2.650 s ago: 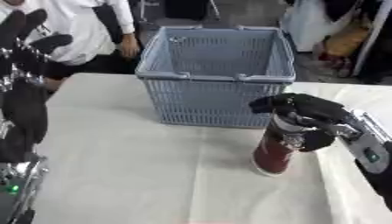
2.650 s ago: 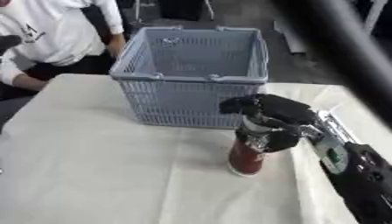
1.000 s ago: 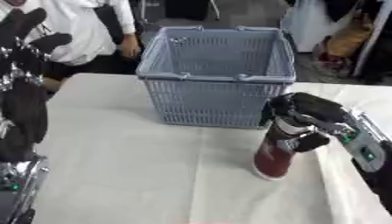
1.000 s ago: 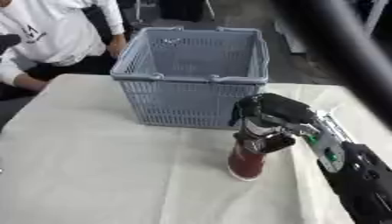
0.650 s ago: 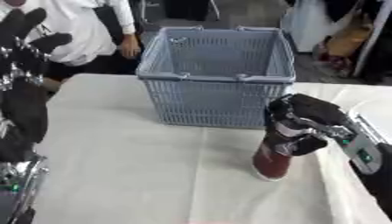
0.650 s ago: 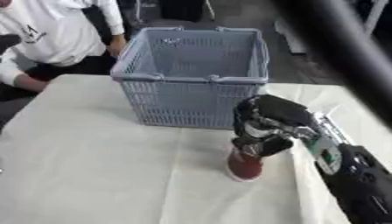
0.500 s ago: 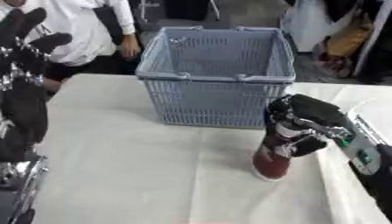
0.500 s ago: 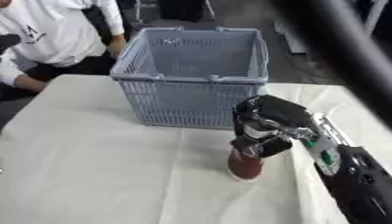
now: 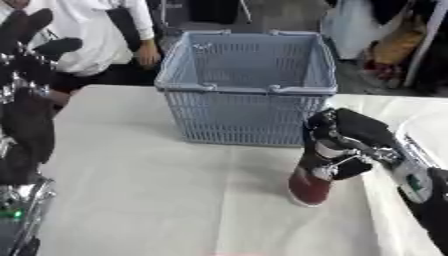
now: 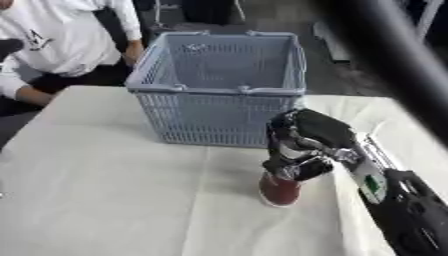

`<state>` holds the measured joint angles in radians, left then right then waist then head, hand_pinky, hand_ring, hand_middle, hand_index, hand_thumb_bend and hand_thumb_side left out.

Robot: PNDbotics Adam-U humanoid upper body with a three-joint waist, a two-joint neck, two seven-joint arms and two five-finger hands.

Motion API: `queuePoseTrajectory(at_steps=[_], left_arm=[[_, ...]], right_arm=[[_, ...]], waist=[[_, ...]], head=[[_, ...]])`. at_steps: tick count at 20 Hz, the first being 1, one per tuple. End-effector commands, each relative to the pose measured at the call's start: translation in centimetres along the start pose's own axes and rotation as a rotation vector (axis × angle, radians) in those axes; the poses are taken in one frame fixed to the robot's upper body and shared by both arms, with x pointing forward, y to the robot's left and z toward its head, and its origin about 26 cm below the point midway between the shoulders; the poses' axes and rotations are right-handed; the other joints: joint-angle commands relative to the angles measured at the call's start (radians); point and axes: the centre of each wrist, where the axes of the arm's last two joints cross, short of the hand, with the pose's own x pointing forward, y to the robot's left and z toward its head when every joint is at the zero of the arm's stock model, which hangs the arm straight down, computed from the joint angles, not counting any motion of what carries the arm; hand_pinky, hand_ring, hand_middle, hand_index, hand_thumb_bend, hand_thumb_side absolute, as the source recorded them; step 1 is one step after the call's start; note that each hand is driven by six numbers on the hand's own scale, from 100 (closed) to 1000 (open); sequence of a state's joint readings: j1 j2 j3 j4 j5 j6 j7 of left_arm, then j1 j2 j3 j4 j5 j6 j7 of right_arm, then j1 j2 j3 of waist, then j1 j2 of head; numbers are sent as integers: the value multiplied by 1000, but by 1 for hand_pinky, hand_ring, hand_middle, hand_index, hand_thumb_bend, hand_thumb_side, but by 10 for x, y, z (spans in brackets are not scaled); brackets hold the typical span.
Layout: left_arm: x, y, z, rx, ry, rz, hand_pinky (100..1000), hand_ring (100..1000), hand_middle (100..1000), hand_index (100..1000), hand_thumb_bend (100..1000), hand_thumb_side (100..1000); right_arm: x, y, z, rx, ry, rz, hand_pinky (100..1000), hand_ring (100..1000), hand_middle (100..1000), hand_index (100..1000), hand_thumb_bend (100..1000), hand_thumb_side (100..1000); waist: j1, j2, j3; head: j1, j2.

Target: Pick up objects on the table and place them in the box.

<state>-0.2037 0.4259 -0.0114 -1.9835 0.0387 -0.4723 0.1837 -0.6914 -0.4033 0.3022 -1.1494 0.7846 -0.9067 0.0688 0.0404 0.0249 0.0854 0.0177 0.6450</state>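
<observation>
Over on the left edge, the left hand (image 9: pixel 26 115) is raised clear of the table, fingers up and spread, relaxed, holding nothing at all. Below it, at the lower left corner, a bit of silver arm hardware (image 9: pixel 22 210) with a small green light shows. Moving across, the white tablecloth (image 9: pixel 157 200) stretches bare through the middle. At the far side of it stands the grey-blue plastic basket (image 9: pixel 249 100), upright, mesh walls, both handles folded down along the rim; what lies in its bottom is hard to make out. Now to the right of the basket and nearer the camera: the dark red bottle (image 9: pixel 311 182), with a pale upper part, is upright with its base on the cloth, just beside the basket's front right corner but outside it. And there is the right hand (image 10: pixel 306 137), coming in from the right, fingers and thumb curled around the bottle's upper half, wrapped on it from above and the side. The right forearm (image 10: pixel 402 210) runs off to the lower right corner.
</observation>
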Motion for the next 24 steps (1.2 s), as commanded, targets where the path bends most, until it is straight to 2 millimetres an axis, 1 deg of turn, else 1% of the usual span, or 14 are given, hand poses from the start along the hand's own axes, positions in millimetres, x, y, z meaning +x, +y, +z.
queuePoseTrajectory(at_steps=[1, 2, 3, 4, 6, 10, 13, 17, 20, 23, 24], left_arm=[[5, 2, -6, -15, -29, -4, 921, 738, 907, 1000, 457, 1000], [5, 2, -6, -15, -29, -4, 921, 738, 907, 1000, 455, 1000], [5, 2, -6, -15, -29, -3, 921, 738, 907, 1000, 455, 1000], [5, 2, -7, -16, -29, -3, 921, 738, 907, 1000, 455, 1000], [5, 2, -7, -16, -28, -2, 921, 738, 907, 1000, 454, 1000], [5, 2, -6, -18, -27, -1, 922, 738, 907, 1000, 453, 1000], [5, 2, -6, -21, -25, -2, 922, 739, 908, 1000, 450, 1000], [5, 2, -6, -24, -22, -4, 922, 739, 908, 1000, 450, 1000], [5, 3, -5, -25, -20, -5, 922, 739, 908, 1000, 451, 1000], [5, 3, -4, -30, -16, -6, 922, 739, 908, 1000, 452, 1000], [5, 3, -4, -31, -15, -6, 922, 739, 908, 1000, 452, 1000]], right_arm=[[3, 11, -2, -39, -6, -55, 100, 100, 100, 182, 309, 100], [3, 10, -2, -44, -10, -63, 100, 100, 100, 166, 287, 100], [3, 9, -3, -43, -14, -69, 100, 100, 100, 167, 288, 100], [3, 8, -4, -36, -18, -73, 100, 100, 100, 158, 262, 100], [4, 4, -6, -7, -32, -76, 100, 100, 100, 151, 251, 100], [3, -13, -14, 54, -73, -66, 100, 100, 100, 142, 245, 100], [1, -32, -20, 92, -109, -52, 100, 100, 100, 139, 251, 100], [-2, -61, -27, 94, -149, -32, 100, 100, 100, 136, 293, 100], [0, -84, -33, 91, -186, 0, 100, 100, 100, 132, 338, 100], [5, -110, -45, 102, -237, 52, 100, 100, 100, 129, 373, 100], [7, -116, -48, 103, -250, 62, 100, 100, 100, 128, 380, 100]], waist=[[2, -2, 3], [2, -2, 3], [2, -3, 4], [1, -3, 4], [1, -4, 5], [-2, -6, 7], [-6, -10, 8], [-9, -15, 7], [-11, -17, 7], [-14, -20, 6], [-14, -21, 6]], head=[[8, -13], [8, -13], [8, -13], [8, -13], [8, -13], [10, -10], [13, -8], [17, -5], [19, -4], [19, 0], [19, 1]])
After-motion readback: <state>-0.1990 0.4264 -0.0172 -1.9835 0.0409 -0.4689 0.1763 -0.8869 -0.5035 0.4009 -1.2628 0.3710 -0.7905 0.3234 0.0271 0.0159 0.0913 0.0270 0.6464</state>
